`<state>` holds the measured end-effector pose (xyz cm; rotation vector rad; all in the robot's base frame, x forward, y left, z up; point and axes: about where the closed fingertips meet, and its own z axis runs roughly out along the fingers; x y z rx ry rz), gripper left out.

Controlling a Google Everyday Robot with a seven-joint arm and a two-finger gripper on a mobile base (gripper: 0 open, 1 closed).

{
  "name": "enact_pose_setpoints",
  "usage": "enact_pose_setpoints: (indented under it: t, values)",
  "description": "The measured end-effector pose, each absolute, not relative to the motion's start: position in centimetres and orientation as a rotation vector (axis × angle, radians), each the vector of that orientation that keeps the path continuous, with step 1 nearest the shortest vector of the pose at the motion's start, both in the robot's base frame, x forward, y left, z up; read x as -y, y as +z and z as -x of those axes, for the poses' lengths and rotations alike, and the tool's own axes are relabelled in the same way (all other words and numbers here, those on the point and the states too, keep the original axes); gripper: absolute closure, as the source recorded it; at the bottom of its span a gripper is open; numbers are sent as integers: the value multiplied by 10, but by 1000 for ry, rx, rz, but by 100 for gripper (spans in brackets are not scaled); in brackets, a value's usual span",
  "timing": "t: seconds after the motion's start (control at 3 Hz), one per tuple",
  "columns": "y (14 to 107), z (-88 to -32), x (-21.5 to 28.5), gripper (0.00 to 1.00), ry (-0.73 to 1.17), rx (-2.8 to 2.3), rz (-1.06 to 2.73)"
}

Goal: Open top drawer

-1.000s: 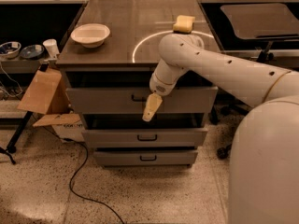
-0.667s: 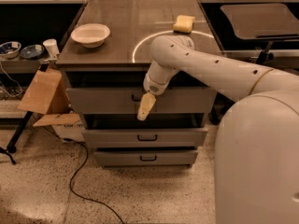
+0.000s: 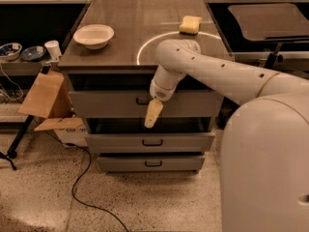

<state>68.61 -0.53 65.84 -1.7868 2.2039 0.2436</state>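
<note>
The top drawer (image 3: pixel 106 103) is the widest grey front under the dark cabinet top, and it juts out past the two drawers below. Its small black bar handle (image 3: pixel 141 101) sits at centre, partly covered by my wrist. My gripper (image 3: pixel 152 116) hangs in front of the drawer face, just right of and below the handle, with its tan fingers (image 3: pixel 154 111) pointing down. The white arm reaches in from the right across the cabinet's front edge.
A white bowl (image 3: pixel 93 35) and a yellow sponge (image 3: pixel 190 24) sit on the cabinet top (image 3: pixel 125 18). Two narrower drawers (image 3: pixel 152 142) lie below. A cardboard box (image 3: pixel 42 94) stands at the left, and a black cable (image 3: pixel 82 187) runs over the floor. My white base fills the right foreground.
My gripper has moved left along the top drawer's front, closer to the handle. The drawer itself looks unmoved.
</note>
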Motion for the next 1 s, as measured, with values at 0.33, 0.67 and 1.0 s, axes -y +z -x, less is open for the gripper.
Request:
enact_pose_setpoints:
  t: [0.33, 0.67, 1.0]
  values:
    - [655, -677, 19, 0, 250, -2207, 1798]
    - [653, -649, 37, 0, 263, -2192, 1857]
    - [651, -631, 47, 0, 274, -2185, 1892]
